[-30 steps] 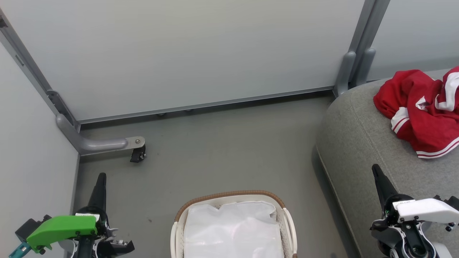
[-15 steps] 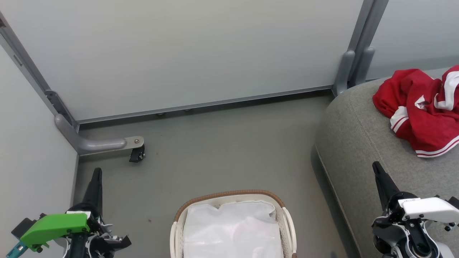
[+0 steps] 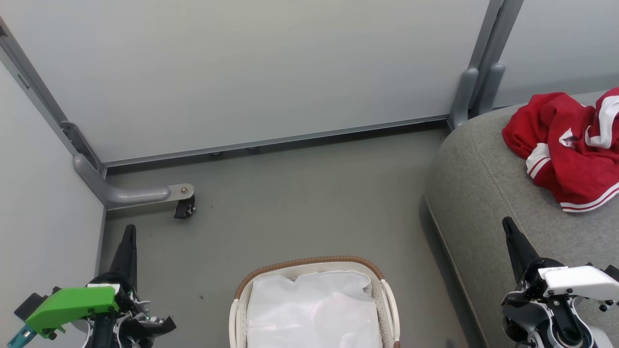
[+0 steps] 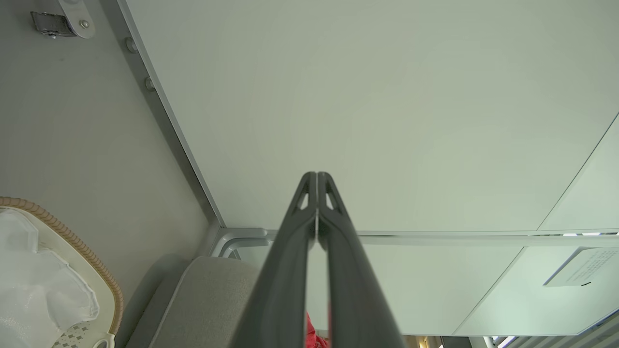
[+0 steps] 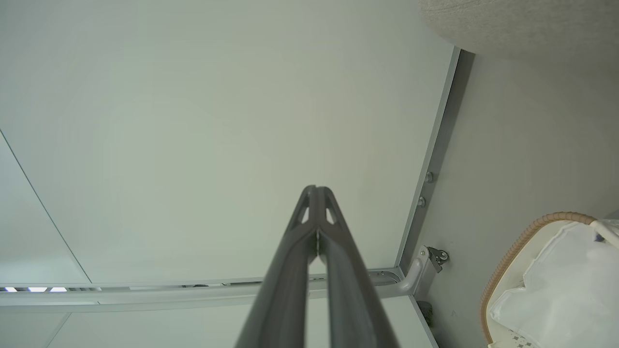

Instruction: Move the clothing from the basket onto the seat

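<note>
Clothing [image 3: 570, 145]: lies bunched on seat [image 3: 483, 203], far rt, back from rounded front edge. Basket [image 3: 309, 262] at bottom centre, white liner [image 3: 314, 309] inside. L gripper [image 3: 129, 228] and R gripper [image 3: 506, 222] both pinched tight, holding nothing, low either side. Bare floor [image 3: 300, 193] betw basket rim, seat edge, wall panel [image 3: 271, 72].

At your two o'clock, the clothing [image 3: 568, 162] is soft cloth, the seat [image 3: 483, 203] rough woven fabric; at six, the basket [image 3: 309, 261] plastic with a ribbed rim.
</note>
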Tool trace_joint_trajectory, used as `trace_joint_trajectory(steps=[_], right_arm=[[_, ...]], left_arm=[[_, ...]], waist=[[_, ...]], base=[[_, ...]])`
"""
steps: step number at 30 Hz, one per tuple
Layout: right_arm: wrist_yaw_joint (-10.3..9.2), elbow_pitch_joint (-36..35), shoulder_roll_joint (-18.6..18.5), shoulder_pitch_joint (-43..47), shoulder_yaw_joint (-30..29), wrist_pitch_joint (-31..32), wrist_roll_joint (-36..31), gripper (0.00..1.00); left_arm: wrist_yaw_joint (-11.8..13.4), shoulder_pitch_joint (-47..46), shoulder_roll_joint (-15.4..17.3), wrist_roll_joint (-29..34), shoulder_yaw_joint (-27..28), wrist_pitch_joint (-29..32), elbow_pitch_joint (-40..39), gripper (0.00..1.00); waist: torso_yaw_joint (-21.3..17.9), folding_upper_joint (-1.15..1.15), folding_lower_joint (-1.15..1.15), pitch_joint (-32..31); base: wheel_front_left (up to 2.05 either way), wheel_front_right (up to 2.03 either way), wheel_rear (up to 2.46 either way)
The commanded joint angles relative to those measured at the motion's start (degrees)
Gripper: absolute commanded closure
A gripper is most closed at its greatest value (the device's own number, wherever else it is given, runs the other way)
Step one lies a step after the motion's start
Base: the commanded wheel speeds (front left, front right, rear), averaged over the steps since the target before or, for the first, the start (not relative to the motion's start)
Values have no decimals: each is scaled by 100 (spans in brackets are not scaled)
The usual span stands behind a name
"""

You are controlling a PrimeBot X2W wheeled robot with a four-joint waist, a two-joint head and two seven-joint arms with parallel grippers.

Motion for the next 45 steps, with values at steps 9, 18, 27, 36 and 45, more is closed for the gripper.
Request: trace_joint_trajectory(steps=[9, 18, 27, 36, 45], right_arm=[[-4, -25, -34, -49, -14, 8, 17, 100], [-4, -25, -34, -49, -14, 8, 17, 100], [-4, -24, -34, -49, -14, 8, 18, 100], [-4, -24, -34, -49, -14, 7, 18, 100], [-4, -24, -34, -49, -13, 7, 18, 100]], left_arm=[[-27, -60, 14, -1, 24, 4, -8, 100], [-27, -60, 10, 4, 28, 8, -8, 100], [-27, -61, 7, 9, 30, 12, -8, 100], [-27, -61, 4, 13, 33, 15, -8, 100], [-27, -62, 2, 16, 35, 18, -8, 100]], waist=[[0, 0, 0, 0], [0, 0, 0, 0], [0, 0, 0, 0], [0, 0, 0, 0], [0, 0, 0, 0]], base=[[0, 0, 0], [0, 0, 0], [0, 0, 0], [0, 0, 0], [0, 0, 0]])
